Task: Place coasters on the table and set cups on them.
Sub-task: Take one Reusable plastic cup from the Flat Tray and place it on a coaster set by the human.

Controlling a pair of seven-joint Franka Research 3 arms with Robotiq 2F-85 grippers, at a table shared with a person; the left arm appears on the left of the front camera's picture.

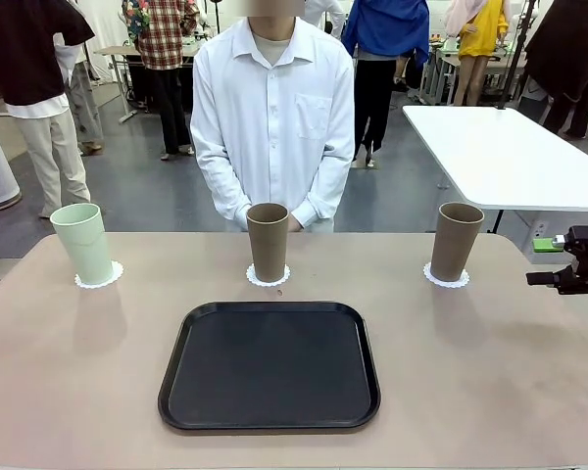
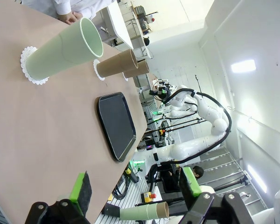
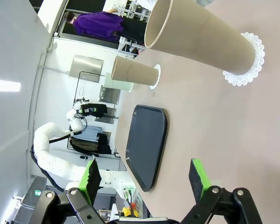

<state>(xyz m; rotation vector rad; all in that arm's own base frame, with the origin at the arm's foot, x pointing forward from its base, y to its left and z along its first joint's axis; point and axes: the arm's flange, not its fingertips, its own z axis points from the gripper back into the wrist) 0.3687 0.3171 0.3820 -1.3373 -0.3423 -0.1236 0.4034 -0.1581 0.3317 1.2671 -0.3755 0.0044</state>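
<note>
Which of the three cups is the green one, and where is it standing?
The mint green cup at the robot's left end of the row, upright on its coaster. The other two cups are tan-brown.

tray [image 1: 269,366]: black, rounded corners, raised rim, lying flat near the middle of the beige top, nothing on it
tray, wrist views: a dark slab [image 2: 115,125] seen edge-on; same in the other wrist view [image 3: 147,145]
person [image 1: 272,117]: white long-sleeved shirt with 1 chest pocket, standing at the far side, arms down in front
white table [image 1: 500,157]: behind and to the right, plain top, rounded corner
green object [image 1: 545,245]: small, beyond the right far edge; too small to identify
floor [image 1: 147,186]: grey, smooth
background people: several standing farther off, 1 in a plaid shirt [image 1: 164,34], 1 in blue [image 1: 385,29], 1 in yellow [image 1: 483,27]
</note>
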